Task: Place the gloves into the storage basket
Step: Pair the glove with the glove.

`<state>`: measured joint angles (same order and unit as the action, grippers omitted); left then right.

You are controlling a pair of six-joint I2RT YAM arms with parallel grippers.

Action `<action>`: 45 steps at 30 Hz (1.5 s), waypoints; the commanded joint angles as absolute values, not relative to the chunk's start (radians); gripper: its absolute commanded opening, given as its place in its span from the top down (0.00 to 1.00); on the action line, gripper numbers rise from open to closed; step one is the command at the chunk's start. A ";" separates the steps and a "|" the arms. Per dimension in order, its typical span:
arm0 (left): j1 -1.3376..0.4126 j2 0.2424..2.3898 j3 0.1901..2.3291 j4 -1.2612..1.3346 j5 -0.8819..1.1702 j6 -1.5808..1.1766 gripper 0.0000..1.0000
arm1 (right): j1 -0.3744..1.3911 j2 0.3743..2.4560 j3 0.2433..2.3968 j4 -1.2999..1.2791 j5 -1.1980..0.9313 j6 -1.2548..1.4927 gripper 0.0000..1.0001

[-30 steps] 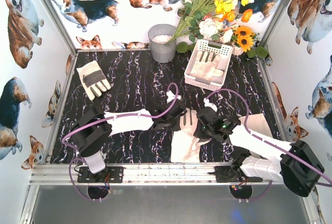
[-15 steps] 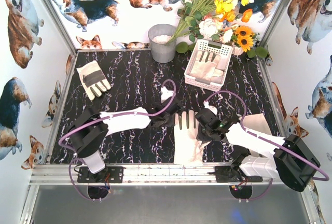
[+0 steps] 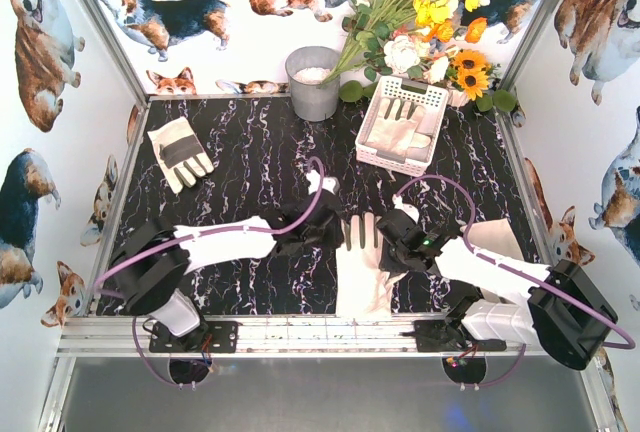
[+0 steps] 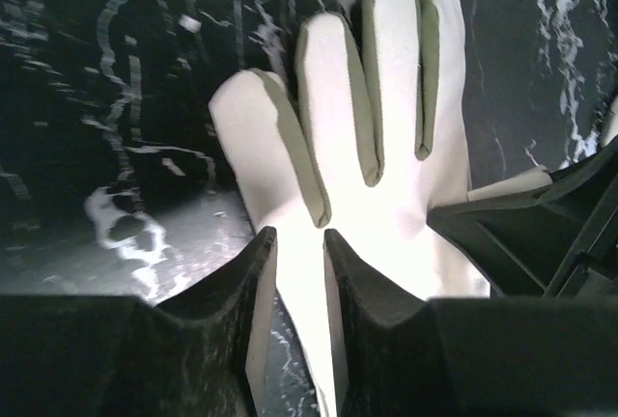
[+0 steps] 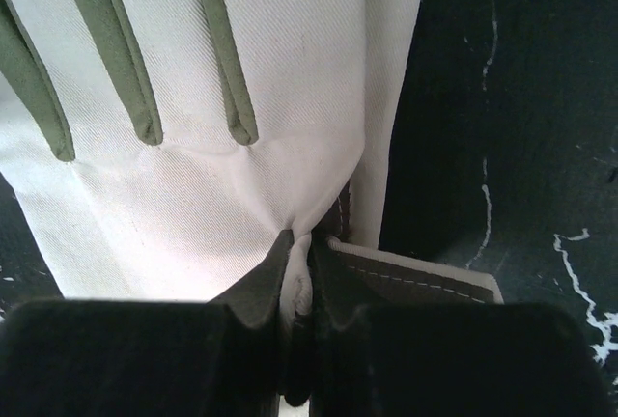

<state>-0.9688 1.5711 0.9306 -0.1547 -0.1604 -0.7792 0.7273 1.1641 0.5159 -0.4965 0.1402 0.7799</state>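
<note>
A cream-white glove with grey finger sides (image 3: 360,272) lies flat at the middle front, fingers pointing away. It fills the left wrist view (image 4: 386,166) and the right wrist view (image 5: 241,185). My right gripper (image 3: 390,250) (image 5: 301,238) is shut on a pinch of fabric at the glove's right edge. My left gripper (image 3: 322,235) (image 4: 296,238) is at the glove's left edge, jaws a little apart and holding nothing. The white slotted storage basket (image 3: 432,92) stands at the back right with gloves (image 3: 395,132) inside. Another glove (image 3: 180,152) lies at the back left.
A grey metal bucket (image 3: 313,82) stands at the back centre, with a flower bunch (image 3: 420,12) behind the basket. A cream piece (image 3: 500,240) shows partly hidden by my right arm. A grey stitched panel (image 5: 415,282) lies beside the right jaws.
The glove already lay spread flat and still does. My left gripper has risen a little. My right gripper keeps its hold.
</note>
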 commanded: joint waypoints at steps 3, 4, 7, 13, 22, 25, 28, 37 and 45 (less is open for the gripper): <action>-0.983 1.707 0.884 0.154 0.014 -0.845 0.82 | 0.729 1.101 0.523 -0.654 0.206 0.756 0.84; -0.982 1.732 0.879 0.190 0.024 -0.851 0.83 | 0.728 1.079 0.530 -0.668 0.213 0.755 0.79; -0.975 1.808 0.863 0.248 0.048 -0.872 0.87 | 0.726 1.031 0.558 -0.718 0.245 0.745 0.69; -0.974 1.835 0.822 0.204 0.026 -0.895 0.90 | 0.724 0.941 0.631 -0.852 0.361 0.707 0.50; -0.974 1.754 0.786 0.117 -0.046 -0.889 0.89 | 0.724 0.847 0.805 -0.973 0.339 0.685 0.40; -0.974 1.754 0.802 0.105 -0.045 -0.881 0.89 | 0.724 0.870 0.792 -0.943 0.239 0.706 0.43; -0.974 1.751 0.814 0.083 -0.060 -0.875 0.89 | 0.724 0.920 0.735 -0.881 0.132 0.762 0.55; -0.974 1.675 0.781 -0.021 -0.163 -0.896 0.89 | 0.724 1.042 0.604 -0.706 -0.004 0.821 0.65; -0.974 1.540 0.662 -0.125 -0.293 -0.981 0.88 | 0.724 1.300 0.622 -0.477 -0.063 0.765 0.82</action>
<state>-0.9741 1.5818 0.7116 -0.0147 -0.2035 -0.9424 0.7238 1.2251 0.6014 -0.6567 -0.0448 0.7979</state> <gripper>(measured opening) 0.113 0.206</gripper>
